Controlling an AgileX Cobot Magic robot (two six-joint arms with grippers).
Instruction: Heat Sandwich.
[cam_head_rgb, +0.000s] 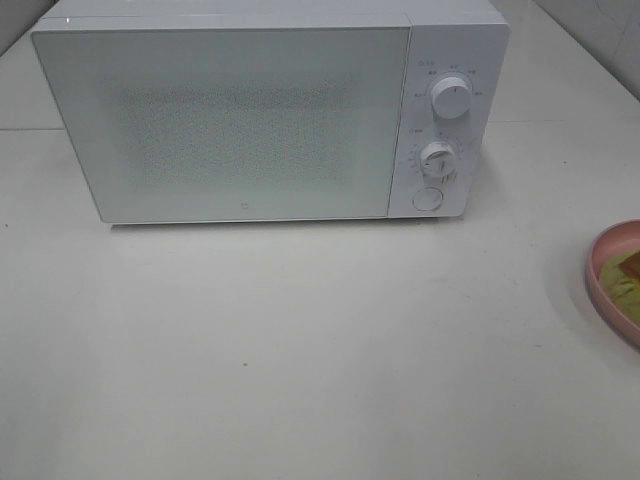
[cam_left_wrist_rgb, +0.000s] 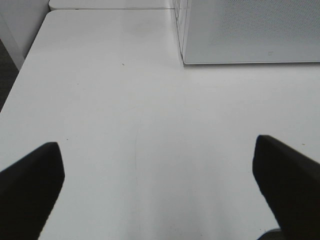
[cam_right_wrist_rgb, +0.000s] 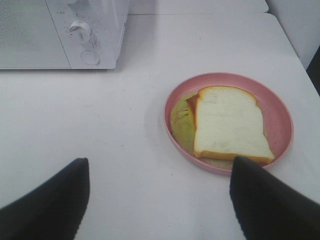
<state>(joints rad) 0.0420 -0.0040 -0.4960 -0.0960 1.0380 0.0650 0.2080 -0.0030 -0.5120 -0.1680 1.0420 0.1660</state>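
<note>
The sandwich, a white bread slice over yellowish-green and orange filling, lies on a round pink plate. In the high view the plate and sandwich are cut off by the right edge. The white microwave stands at the back with its door shut. My right gripper is open just short of the plate, holding nothing. Over bare table, my left gripper is wide open, with the microwave's front corner ahead. Neither gripper shows in the high view.
Two knobs and a round button sit on the microwave's right panel. The white table stretches in front of it. The table's left edge shows in the left wrist view.
</note>
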